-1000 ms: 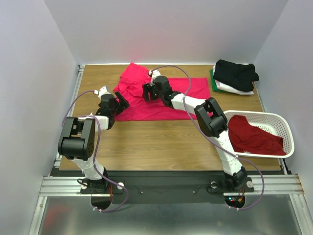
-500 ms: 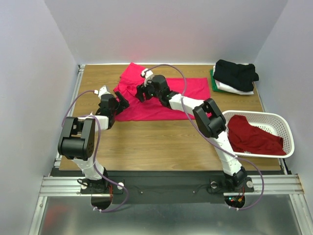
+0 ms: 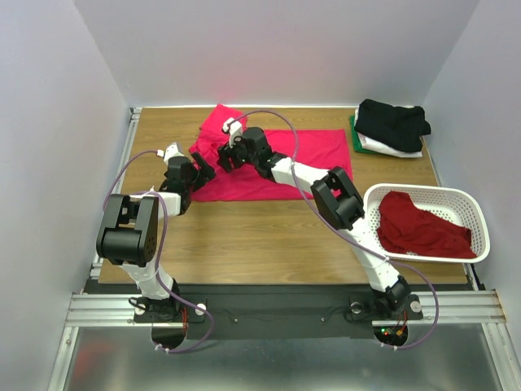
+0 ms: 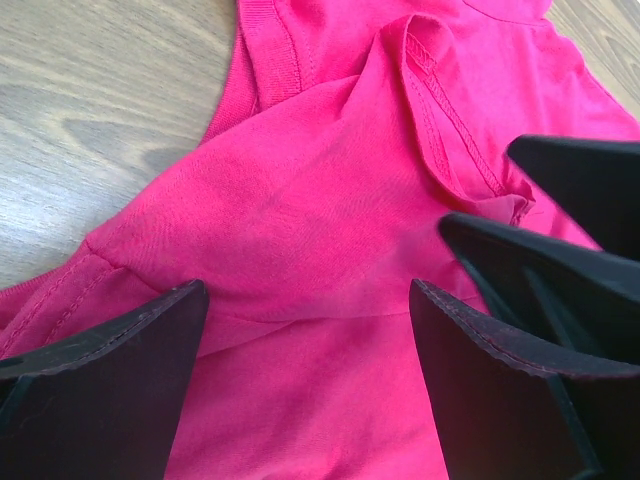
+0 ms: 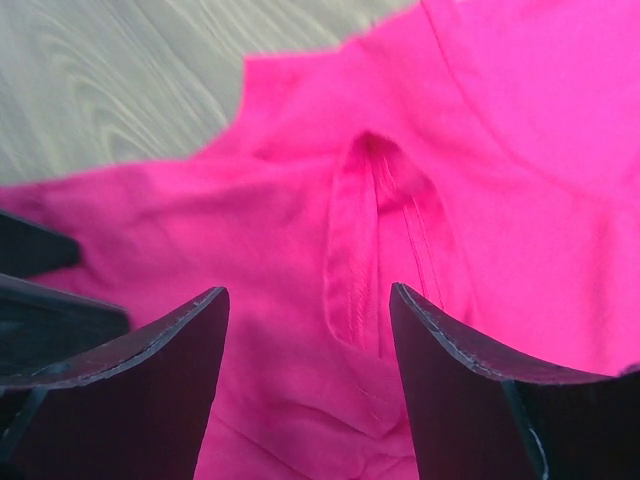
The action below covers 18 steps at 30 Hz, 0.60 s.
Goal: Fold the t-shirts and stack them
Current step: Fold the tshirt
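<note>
A bright pink-red t-shirt lies spread at the back middle of the table, its left part rumpled. My left gripper hovers open over the shirt's left edge, with cloth under its spread fingers. My right gripper is open just beyond it, over a raised hemmed fold. Each wrist view shows the other gripper's black fingers at its edge. A darker red t-shirt lies in the basket. Folded black, white and green t-shirts are stacked at the back right.
The white perforated basket stands at the right edge of the table. Grey walls close in the left, back and right sides. Bare wood stretches between the pink shirt and the arm bases.
My right arm has reached further left across the pink shirt, ending close to my left gripper, and its jaws have narrowed a little. The left arm has not moved.
</note>
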Motion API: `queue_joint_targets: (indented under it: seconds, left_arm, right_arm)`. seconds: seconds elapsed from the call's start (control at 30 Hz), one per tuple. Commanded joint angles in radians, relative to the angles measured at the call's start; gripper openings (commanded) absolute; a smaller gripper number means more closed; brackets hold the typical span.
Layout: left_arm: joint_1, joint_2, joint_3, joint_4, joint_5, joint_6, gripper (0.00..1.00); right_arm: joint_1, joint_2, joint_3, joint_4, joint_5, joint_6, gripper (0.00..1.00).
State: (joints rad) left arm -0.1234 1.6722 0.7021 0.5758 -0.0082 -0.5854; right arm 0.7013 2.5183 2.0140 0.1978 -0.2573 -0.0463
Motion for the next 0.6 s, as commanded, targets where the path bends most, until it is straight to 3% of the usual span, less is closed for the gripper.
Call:
queue_joint_targets:
  seconds: [0.0,0.57]
  left_arm:
    - [-0.005,-0.005,0.028,0.027,0.001,0.010,0.94]
    - [-0.005,-0.005,0.027,0.027,0.001,0.010,0.94]
  right_arm:
    - [-0.003,0.027,0.049,-0.026,0.041,-0.012,0.70]
    - [-0.005,0.073,0.120,-0.081,0.219,0.011,0.52]
